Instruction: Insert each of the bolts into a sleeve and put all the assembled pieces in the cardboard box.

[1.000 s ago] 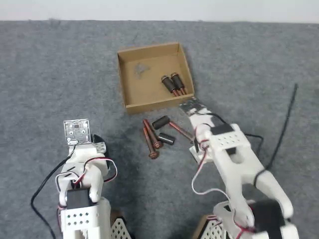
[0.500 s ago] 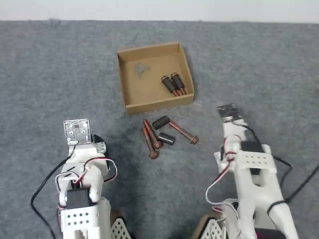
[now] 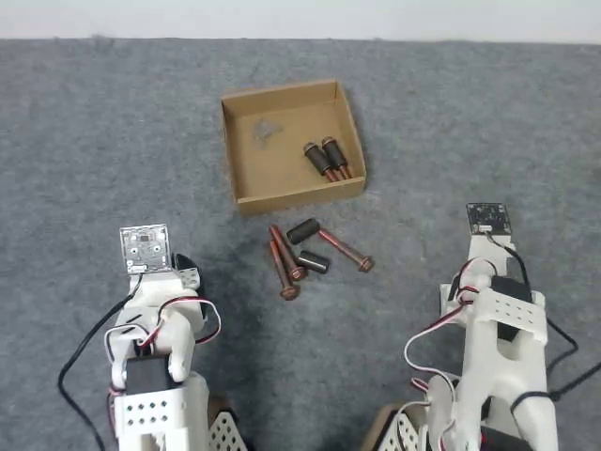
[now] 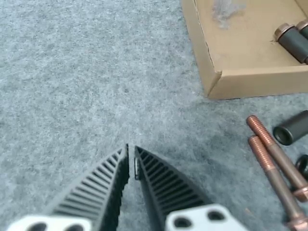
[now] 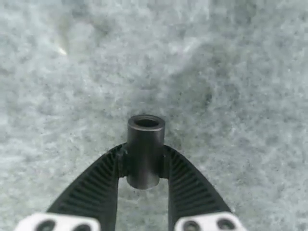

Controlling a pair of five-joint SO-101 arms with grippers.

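The open cardboard box (image 3: 278,167) lies at the table's far middle and holds two bolts in sleeves (image 3: 326,158). In front of it lie three loose copper bolts, two side by side (image 3: 283,260) and one apart (image 3: 346,251), with two black sleeves (image 3: 302,231) (image 3: 315,262) among them. My right arm (image 3: 492,301) is off to the right of these parts; my right gripper (image 5: 144,159) is shut on a black sleeve (image 5: 145,147), held upright above bare carpet. My left gripper (image 4: 131,150) is shut and holds nothing, left of the bolts (image 4: 272,161) and near the box's corner (image 4: 214,79).
Grey carpet (image 3: 113,141) covers the whole table. My left arm (image 3: 150,319) stands at the near left. A black cable (image 3: 535,244) trails on the right side, behind my right arm.
My right arm has swung from just in front of the box, beside the loose bolts, out to the right and back. The left arm and the loose parts have kept still.
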